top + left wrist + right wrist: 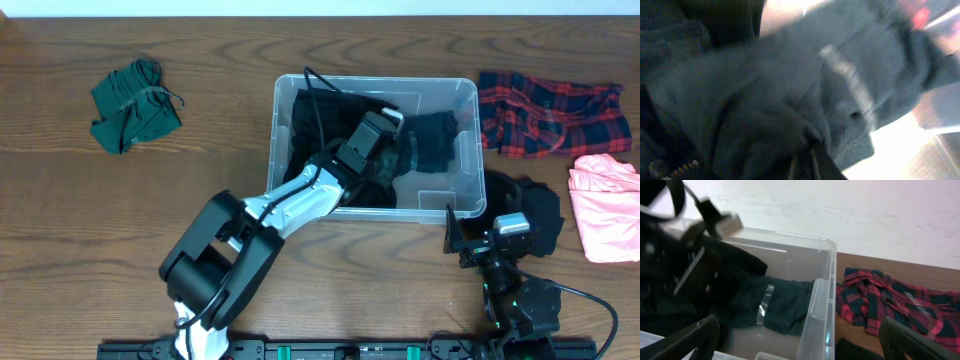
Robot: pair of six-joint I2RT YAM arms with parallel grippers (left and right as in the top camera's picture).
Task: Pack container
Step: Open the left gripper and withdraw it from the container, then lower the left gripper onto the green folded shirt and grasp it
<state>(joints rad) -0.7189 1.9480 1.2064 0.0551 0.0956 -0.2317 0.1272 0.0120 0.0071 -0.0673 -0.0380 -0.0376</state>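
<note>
I'm seeing the container (450,82) in smooth, glossy clear plastic, the dark cloth (432,140) soft and matt, the red plaid cloth (550,115) woven, and my surface (200,200) brown grained wood, faintly shiny.

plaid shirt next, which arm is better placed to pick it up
Right. The plaid shirt lies right of the container, on the same side as the right gripper, which is open and empty. The left gripper is down inside the container among dark clothes.

One container (375,81), two arms, left (290,207) and right (512,268), and four garments outside it: green (133,105), plaid (550,115), pink (605,205), black (538,208).
</note>
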